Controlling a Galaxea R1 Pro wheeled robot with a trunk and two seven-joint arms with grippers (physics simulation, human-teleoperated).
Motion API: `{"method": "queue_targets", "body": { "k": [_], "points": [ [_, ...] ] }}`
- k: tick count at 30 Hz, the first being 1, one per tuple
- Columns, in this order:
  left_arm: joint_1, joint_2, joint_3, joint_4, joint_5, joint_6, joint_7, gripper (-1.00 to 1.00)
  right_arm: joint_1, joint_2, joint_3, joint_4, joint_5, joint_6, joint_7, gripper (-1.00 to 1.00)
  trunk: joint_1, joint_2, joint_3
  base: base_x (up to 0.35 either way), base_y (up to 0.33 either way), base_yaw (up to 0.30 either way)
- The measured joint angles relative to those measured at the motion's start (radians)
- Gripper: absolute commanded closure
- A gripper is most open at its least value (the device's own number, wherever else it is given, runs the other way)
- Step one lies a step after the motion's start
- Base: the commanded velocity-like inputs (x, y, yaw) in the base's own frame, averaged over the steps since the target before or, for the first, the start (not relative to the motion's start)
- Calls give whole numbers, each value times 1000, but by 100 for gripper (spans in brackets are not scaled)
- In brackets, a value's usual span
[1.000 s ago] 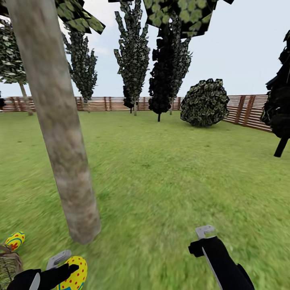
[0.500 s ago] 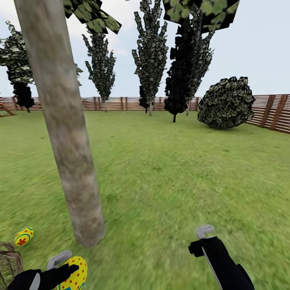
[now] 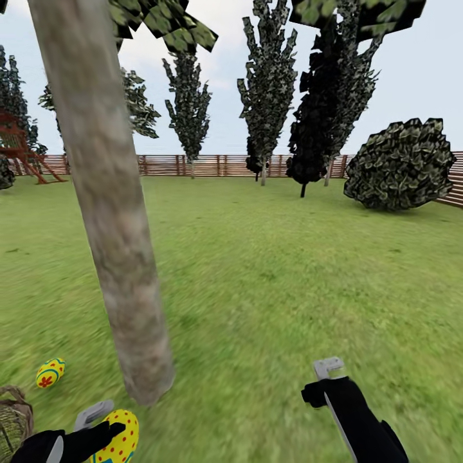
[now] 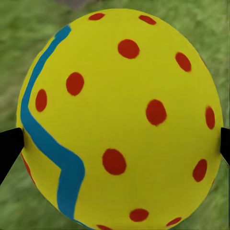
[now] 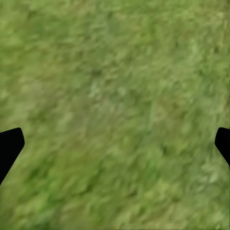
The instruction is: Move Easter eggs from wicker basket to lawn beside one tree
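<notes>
- The left gripper [image 3: 96, 429] is closed around a dotted Easter egg [image 4: 120, 120], held above the lawn [image 3: 270, 283].
- Just ahead of it stands the tree trunk [image 3: 109, 212].
- To its left lie a second egg [image 3: 50, 372] and the wicker basket [image 3: 13, 421].
- The right gripper [image 5: 115, 143] is spread wide, holding nothing, over grass.

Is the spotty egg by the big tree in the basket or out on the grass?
Out. That egg lies on the lawn, near the tree, apart from the wicker basket.

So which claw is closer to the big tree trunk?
The left claw, gripping a spotted egg, is just beside the foot of the trunk. The right claw hangs over grass farther off.
</notes>
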Motion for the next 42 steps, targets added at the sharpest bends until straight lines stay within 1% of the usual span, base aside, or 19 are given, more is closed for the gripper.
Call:
{"method": "queue_targets", "body": {
  "k": [1,2,4,6,9,11,13,17,30,42],
  "points": [
    [0,-1,0,1,0,0,0,100,0,0,-1,-2,0,-13,0,-100,0,0,0,288,-187,32],
    [0,-1,0,1,0,0,0,100,0,0,-2,-3,1,-46,-1,-100,0,0,0,288,-186,16],
    [0,-1,0,1,0,0,0,100,0,-4,-9,-25,2,-165,-2,-100,0,0,0,288,-186,5],
    [0,-1,0,1,1,0,0,100,0,-8,-34,-51,2,-227,-4,-100,0,0,0,289,-186,1],
    [0,-1,0,1,1,-1,1,100,0,-9,-43,-74,0,-259,-4,-100,0,0,0,289,-169,0],
    [0,-1,2,1,1,-4,2,100,1,-9,-45,-78,1,-300,-4,-100,0,0,0,259,-125,0],
    [0,-1,9,4,1,-4,2,100,0,-7,-45,-78,2,-311,-4,-100,0,0,0,71,-34,0],
    [0,1,10,52,1,-4,2,100,0,-3,-43,-78,9,-314,-4,-100,1,0,0,11,-5,0],
    [0,11,11,58,1,-3,9,100,0,-5,-41,-76,5,-315,-3,-100,50,-91,-41,0,0,0],
    [0,9,11,59,1,-3,15,100,1,-1,-39,-68,3,-315,-3,-100,96,-175,-78,0,0,0]
  ]
}}
